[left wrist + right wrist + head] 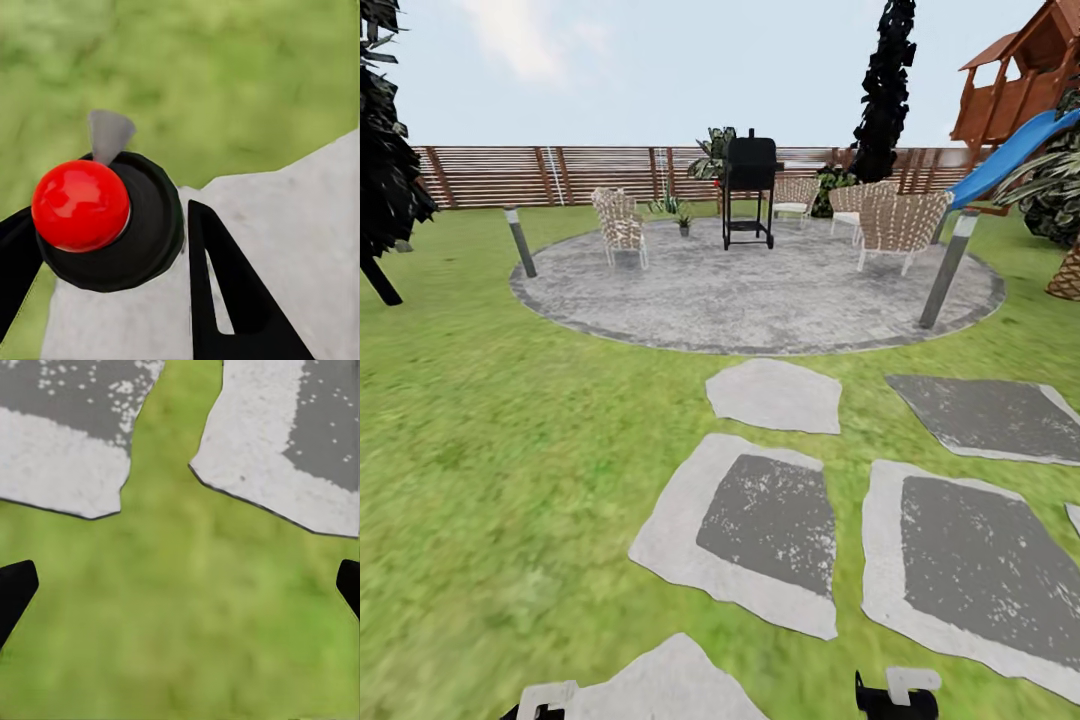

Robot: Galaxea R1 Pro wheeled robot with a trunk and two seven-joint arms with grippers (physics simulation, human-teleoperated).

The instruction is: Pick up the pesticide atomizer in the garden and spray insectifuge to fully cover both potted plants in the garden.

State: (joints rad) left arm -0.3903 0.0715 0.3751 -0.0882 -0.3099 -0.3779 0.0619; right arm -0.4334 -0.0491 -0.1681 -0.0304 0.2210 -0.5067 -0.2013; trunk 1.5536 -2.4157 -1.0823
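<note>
While left jaws (112, 255) grip it, pesticide atomizer (112, 225) black, red-domed, right jaws (180, 585) wide, empty.

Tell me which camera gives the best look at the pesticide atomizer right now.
The left wrist view: the pesticide atomizer sits between the left tool's black fingers, seen from above, with its red cap and grey nozzle clear. The head view catches just the tool tips at its bottom edge; the right wrist view looks at lawn and slabs.

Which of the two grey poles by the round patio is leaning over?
The lamp post on the right, near the blue slide. It tilts, with its top leaning right. The shorter lamp post on the left at the patio edge stands nearly upright.
</note>
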